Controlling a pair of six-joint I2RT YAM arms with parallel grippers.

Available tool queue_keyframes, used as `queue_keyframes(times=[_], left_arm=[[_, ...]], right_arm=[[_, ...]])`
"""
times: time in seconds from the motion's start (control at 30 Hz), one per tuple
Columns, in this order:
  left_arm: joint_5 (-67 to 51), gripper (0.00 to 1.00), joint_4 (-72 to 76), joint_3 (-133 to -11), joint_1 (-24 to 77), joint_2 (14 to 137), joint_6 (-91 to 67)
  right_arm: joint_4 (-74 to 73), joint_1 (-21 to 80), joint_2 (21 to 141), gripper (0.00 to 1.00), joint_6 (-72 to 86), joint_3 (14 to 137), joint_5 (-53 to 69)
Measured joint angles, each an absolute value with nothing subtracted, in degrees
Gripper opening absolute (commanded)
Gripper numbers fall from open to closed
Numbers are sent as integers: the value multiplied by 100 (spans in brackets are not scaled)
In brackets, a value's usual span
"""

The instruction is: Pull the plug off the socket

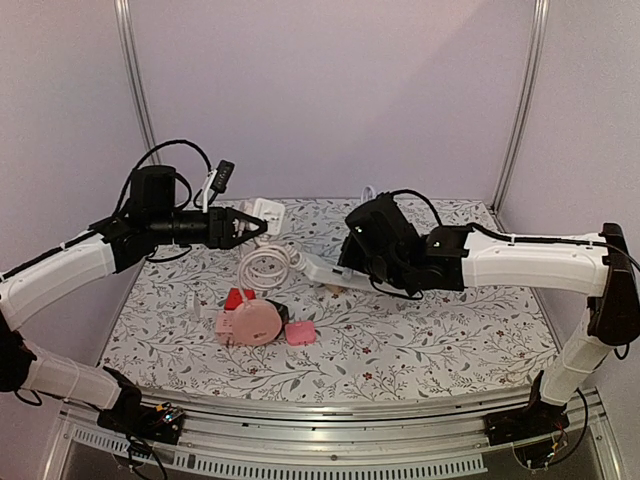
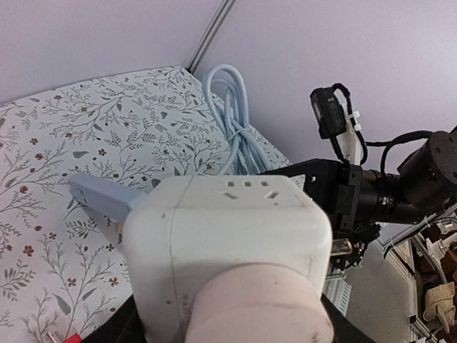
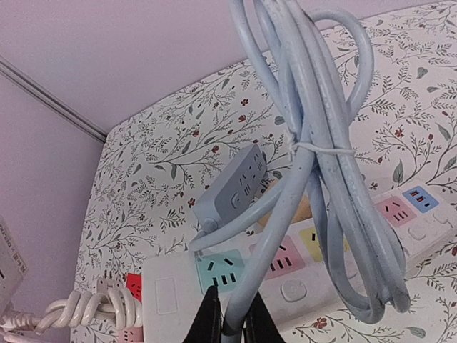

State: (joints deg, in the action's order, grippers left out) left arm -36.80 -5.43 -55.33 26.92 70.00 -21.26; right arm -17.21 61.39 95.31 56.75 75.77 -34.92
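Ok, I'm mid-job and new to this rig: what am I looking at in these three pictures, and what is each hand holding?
These are two white robot arms bolted at the table's near edge. The wide picture is from a fixed camera above and behind them; the other two are from a camera on each wrist. On the flower-patterned tablecloth lie a long white power strip with coloured sockets, a coiled white cord, a round pink object and a small red plug. The left hand is closed on a white cube-shaped socket block. The right hand is shut on a bundled pale blue cable, above the strip.
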Motion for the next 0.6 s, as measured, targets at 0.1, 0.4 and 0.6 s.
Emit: queue_keyframes(times=[0.1,0.4,0.6], left_arm=[[-3852,5,-552,-5566,2681,7032,-2128],[-4338,5,-908,-5916,2762,7212,-1890],[-4418,5,-1020,-5929,2801,7212,-1802]], right_arm=[[-1754,6049,9531,0,5339,7682,-3358],[-2145,5452,9548,0,4456,8232,-2860],[-2324,5271,9557,0,4163,8270,-2788]])
